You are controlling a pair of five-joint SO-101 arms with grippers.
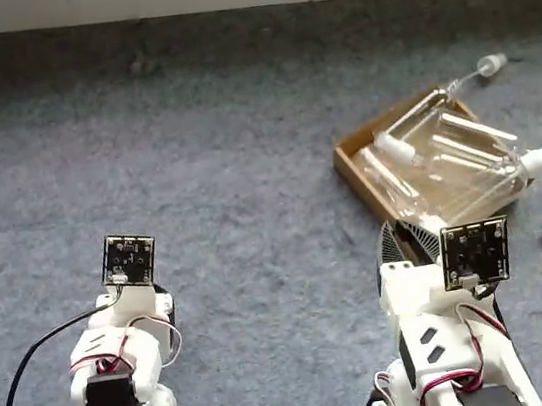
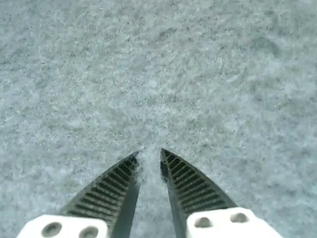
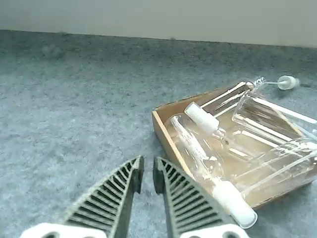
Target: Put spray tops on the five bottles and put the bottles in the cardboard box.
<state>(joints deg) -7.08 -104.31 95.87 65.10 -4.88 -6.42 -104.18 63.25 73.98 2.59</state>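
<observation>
Left gripper (image 2: pixel 149 154) and right gripper (image 3: pixel 148 167), both closed to a narrow slit and empty.
Each gripper hangs over grey carpet (image 2: pixel 158 69), gripping and touching nothing. The cardboard box (image 1: pixel 352 169) sits tilted at the upper right of the high view, just beyond the right gripper. Clear bottles (image 1: pixel 454 175) lie on their sides inside it, crossing one another, with white spray tops (image 1: pixel 397 149) fitted. Some tops project past the box's rim.

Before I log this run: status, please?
Both jaws nearly shut, empty. Bottles with spray tops lie in cardboard box, some necks overhanging. Right jaws beside box corner.
</observation>
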